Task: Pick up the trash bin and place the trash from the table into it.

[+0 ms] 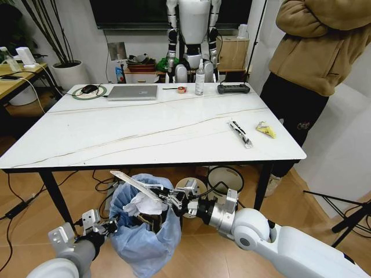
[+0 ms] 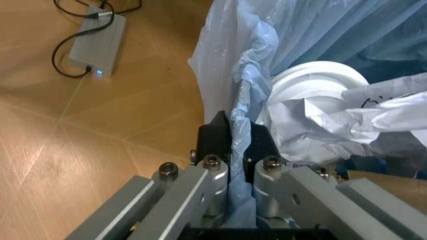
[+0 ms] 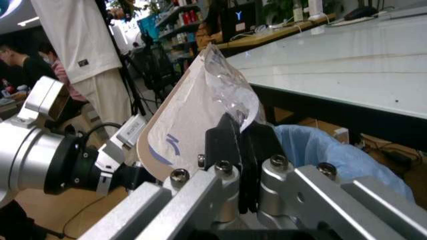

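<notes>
My left gripper (image 1: pixel 110 225) pinches the rim of the round blue-bagged trash bin (image 1: pixel 145 229), holding it below the table's near edge. My right gripper (image 1: pixel 168 200) clamps a flat cardboard-backed package (image 1: pixel 134 184) right over the opening so it'll drop in.

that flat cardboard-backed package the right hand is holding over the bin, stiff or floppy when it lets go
Probably fairly stiff: the package juts out flat from the right hand without drooping. Likely light, since a pinch at one edge holds it. It may bridge the bin rim or catch on the tissues rather than drop straight in.
</notes>
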